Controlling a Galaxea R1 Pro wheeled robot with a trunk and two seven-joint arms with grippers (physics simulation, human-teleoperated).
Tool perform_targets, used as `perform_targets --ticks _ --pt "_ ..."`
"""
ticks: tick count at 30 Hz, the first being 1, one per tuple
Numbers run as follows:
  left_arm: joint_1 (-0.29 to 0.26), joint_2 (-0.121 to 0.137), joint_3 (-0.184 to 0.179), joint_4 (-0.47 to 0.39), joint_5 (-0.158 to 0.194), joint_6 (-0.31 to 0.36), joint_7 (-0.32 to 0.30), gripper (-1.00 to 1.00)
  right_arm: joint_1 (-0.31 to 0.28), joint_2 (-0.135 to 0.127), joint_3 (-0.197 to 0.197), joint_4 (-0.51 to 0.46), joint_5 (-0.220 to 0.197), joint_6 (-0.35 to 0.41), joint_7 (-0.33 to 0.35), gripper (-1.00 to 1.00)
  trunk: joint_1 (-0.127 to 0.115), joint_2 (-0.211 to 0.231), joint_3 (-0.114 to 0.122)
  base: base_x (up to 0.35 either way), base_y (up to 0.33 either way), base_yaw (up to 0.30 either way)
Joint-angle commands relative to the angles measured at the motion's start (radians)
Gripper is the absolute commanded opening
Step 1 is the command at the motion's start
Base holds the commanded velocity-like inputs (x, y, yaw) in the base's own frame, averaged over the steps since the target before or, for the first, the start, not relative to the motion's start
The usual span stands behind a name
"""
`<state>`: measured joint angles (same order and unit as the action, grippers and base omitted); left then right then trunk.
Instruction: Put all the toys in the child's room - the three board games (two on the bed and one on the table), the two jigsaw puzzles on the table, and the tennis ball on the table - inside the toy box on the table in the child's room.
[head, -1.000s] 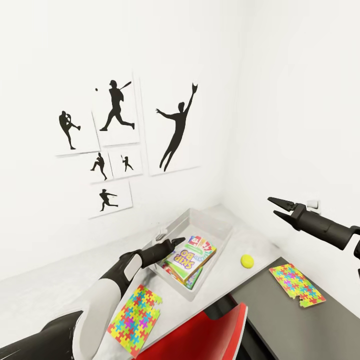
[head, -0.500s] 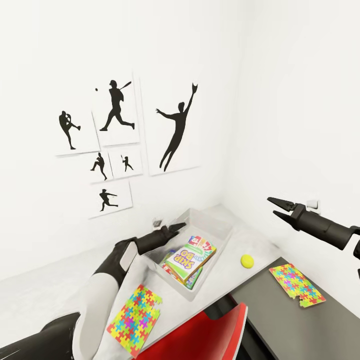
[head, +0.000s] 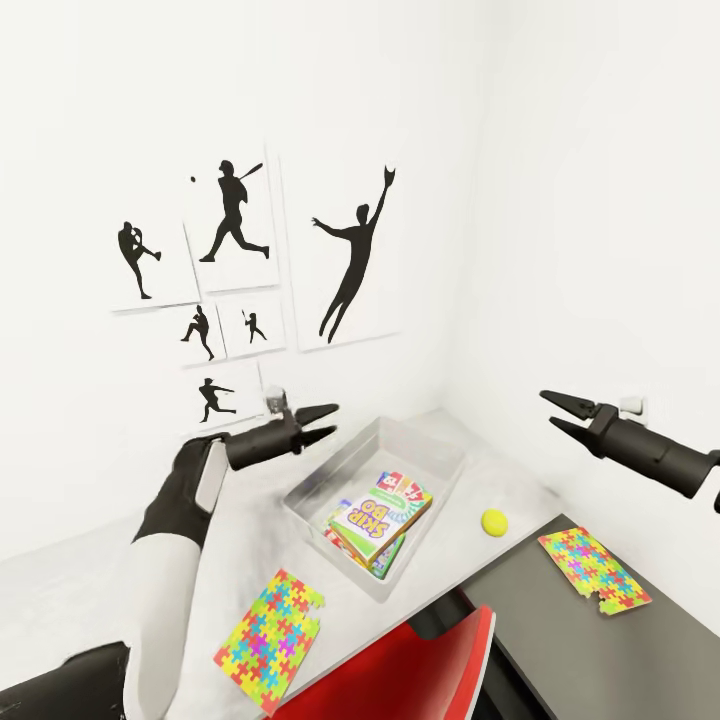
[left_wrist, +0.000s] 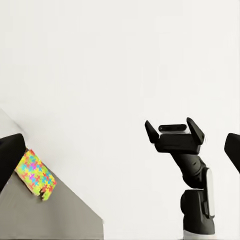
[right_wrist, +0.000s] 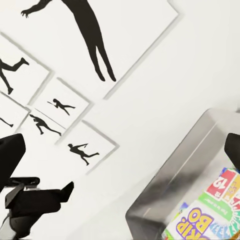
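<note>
Head view, change: the left gripper (head: 322, 422) has risen out of the toy box (head: 318, 484) and drawn back toward the wall; a second ago its tips were low over the stacked games. It now hangs above the box's far-left corner, touching nothing.
Head view, meaning: the Skip-Bo game box (head: 378, 515) lies on top of a stack of board games in the box, so that drop looks finished. Both jigsaw puzzles and the tennis ball are still outside.
Head view, left gripper: jaws parted wide, empty.
Head view, right gripper (head: 556, 412): parted just as wide, empty, held in the air well above the table (head: 80, 590) on the right; it has barely shifted.
Head view, remaining toys: tennis ball (head: 494, 521) on the pale top just right of the toy box; one jigsaw puzzle (head: 271, 639) near the front edge by the red chair (head: 420, 668); the other jigsaw puzzle (head: 593, 569) on the dark cabinet (head: 600, 660).
Left wrist view: the right gripper (left_wrist: 174, 132) shows against the white wall, fingers spread with nothing between them; the cabinet puzzle (left_wrist: 35, 174) lies on grey surface below.
Right wrist view: the left gripper (right_wrist: 67, 190) sits below the baseball posters (right_wrist: 75, 30); the toy box (right_wrist: 170, 185) shows with the Skip-Bo cover (right_wrist: 200, 222) inside.
Judgement: the ball or the near puzzle seems the likely next pick.
</note>
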<state>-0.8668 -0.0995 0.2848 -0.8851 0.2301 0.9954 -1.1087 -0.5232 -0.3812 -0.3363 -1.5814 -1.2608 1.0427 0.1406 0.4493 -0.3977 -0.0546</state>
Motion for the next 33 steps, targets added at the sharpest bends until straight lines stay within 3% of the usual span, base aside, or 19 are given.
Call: perform_targets --ticks 1,3,4,7,9,12,16,23,28,33 --pt "0.009 0.042 0.003 -0.026 -0.001 0.021 -0.027 1.0 -0.002 0.0 -0.002 0.0 0.011 0.004 0.021 1.0 0.001 -0.002 -0.002 0.0 0.0 0.0" --pt "0.055 0.132 0.004 -0.068 -0.001 0.038 -0.117 1.0 -0.001 0.0 -0.004 0.001 0.012 0.004 0.047 1.0 0.001 -0.002 -0.002 0.0 0.0 0.0" --pt "0.069 0.154 0.004 -0.078 -0.001 0.04 -0.147 1.0 0.002 0.0 -0.004 0.001 0.013 0.004 0.054 1.0 0.001 -0.002 -0.002 0.0 0.0 0.0" --pt "0.155 0.274 0.008 -0.127 -0.006 0.043 -0.335 1.0 0.043 0.001 -0.005 0.001 0.015 0.004 0.087 1.0 0.001 -0.002 -0.002 0.0 0.0 0.0" --pt "0.212 0.342 0.011 -0.146 -0.007 0.04 -0.414 1.0 0.075 0.003 -0.006 0.001 0.015 0.004 0.1 1.0 0.001 -0.002 -0.002 0.0 0.0 0.0" --pt "0.27 0.401 0.015 -0.158 -0.009 0.022 -0.461 1.0 0.112 0.009 -0.006 0.002 0.017 0.004 0.111 1.0 0.001 -0.002 -0.002 -0.084 0.02 0.0" --pt "0.308 0.428 0.031 -0.168 -0.006 0.014 -0.462 1.0 0.188 0.012 -0.006 0.003 0.02 0.004 0.124 1.0 0.001 -0.002 -0.002 -0.109 0.039 0.0" --pt "0.319 0.438 0.046 -0.18 -0.005 0.011 -0.462 1.0 0.267 0.013 -0.013 0.003 0.023 0.001 0.181 1.0 0.001 -0.002 0.002 -0.053 0.03 0.0" --pt "0.321 0.437 0.047 -0.187 -0.005 0.01 -0.462 1.0 0.337 0.017 -0.064 0.003 0.026 -0.005 0.234 1.0 0.001 -0.002 0.006 -0.133 0.147 0.0" --pt "0.321 0.434 0.047 -0.188 -0.005 0.009 -0.462 1.0 0.357 0.018 -0.103 0.006 0.032 -0.031 0.271 1.0 0.001 -0.002 0.013 -0.095 0.147 0.0"
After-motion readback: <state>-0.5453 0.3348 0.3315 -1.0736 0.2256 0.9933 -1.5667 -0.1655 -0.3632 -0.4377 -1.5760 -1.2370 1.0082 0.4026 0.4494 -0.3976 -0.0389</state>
